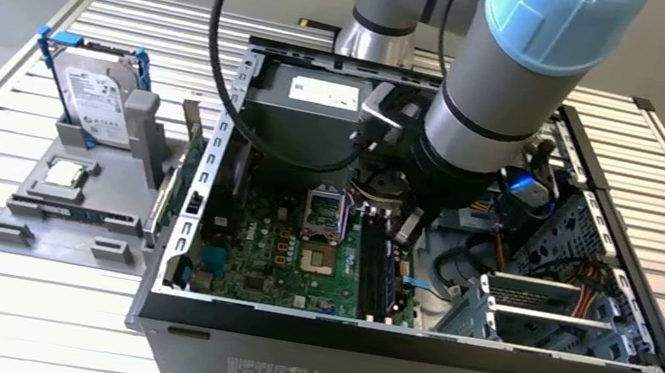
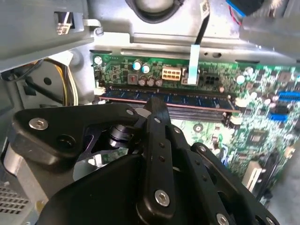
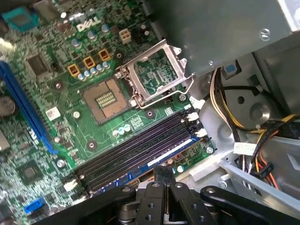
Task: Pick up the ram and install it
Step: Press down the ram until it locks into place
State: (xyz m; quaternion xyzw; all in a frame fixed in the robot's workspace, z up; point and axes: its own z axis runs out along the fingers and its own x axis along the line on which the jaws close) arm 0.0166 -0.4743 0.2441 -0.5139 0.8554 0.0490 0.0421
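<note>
Gripper [image 2: 157, 105] fingers closed together, tip pressing on ram [image 2: 187, 101] seated in motherboard [image 3: 70, 93] slot, inside open computer case [image 1: 414, 347].

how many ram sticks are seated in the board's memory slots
1. The ram stands in the slot nearest the case wall, with the gripper right over it. The other slots look empty; their near ends sit behind the gripper.
</note>
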